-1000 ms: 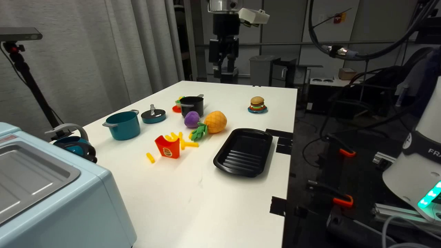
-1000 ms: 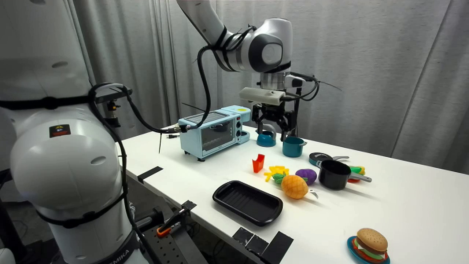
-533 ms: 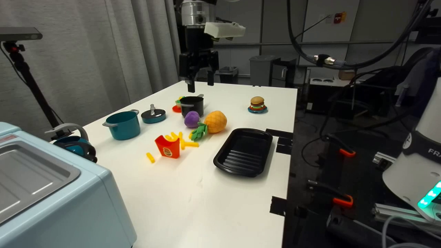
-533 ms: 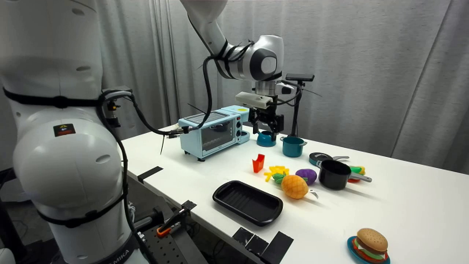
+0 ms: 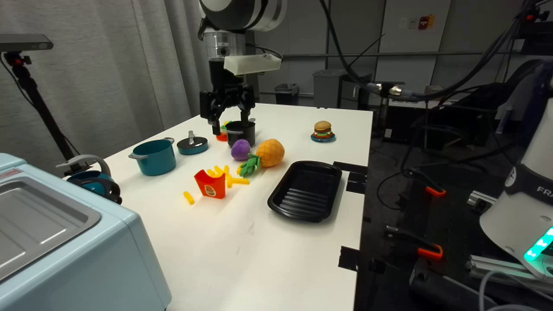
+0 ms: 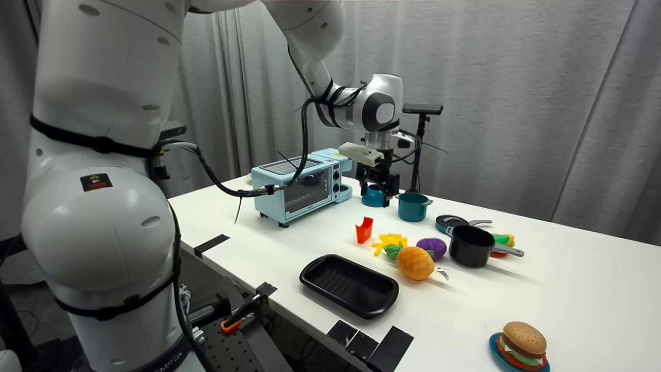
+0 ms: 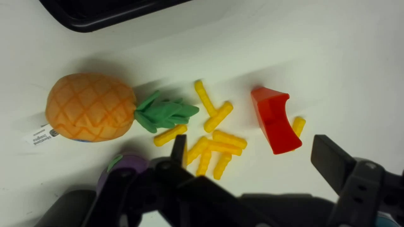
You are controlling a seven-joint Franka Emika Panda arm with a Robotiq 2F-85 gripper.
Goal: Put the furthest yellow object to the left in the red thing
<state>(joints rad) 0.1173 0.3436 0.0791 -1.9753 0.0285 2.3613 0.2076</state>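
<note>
The red carton [image 7: 274,123] stands on the table with its open top towards the wrist camera; no sticks show inside. It also shows in both exterior views [image 5: 210,185] [image 6: 364,230]. One lone yellow stick [image 5: 189,198] lies on one side of it, partly hidden by the carton in the wrist view [image 7: 298,125]. Several yellow sticks [image 7: 222,146] lie loose on its other side. Another yellow stick [image 7: 170,135] lies by the pineapple's leaves. My gripper [image 7: 249,149] is open and empty, above the table; it also shows in both exterior views [image 5: 230,124] [image 6: 376,195].
A toy pineapple [image 7: 91,107], purple vegetable [image 5: 240,150] and black pot [image 5: 242,134] are beside the sticks. A black tray [image 5: 302,190], teal pot [image 5: 155,157], lid [image 5: 192,144], kettle [image 6: 373,195], blue toaster oven [image 6: 304,186] and toy burger [image 5: 322,131] stand around.
My open gripper has come down towards the table and moved left in an exterior view. It has also turned somewhat. The objects on the table have not moved.
</note>
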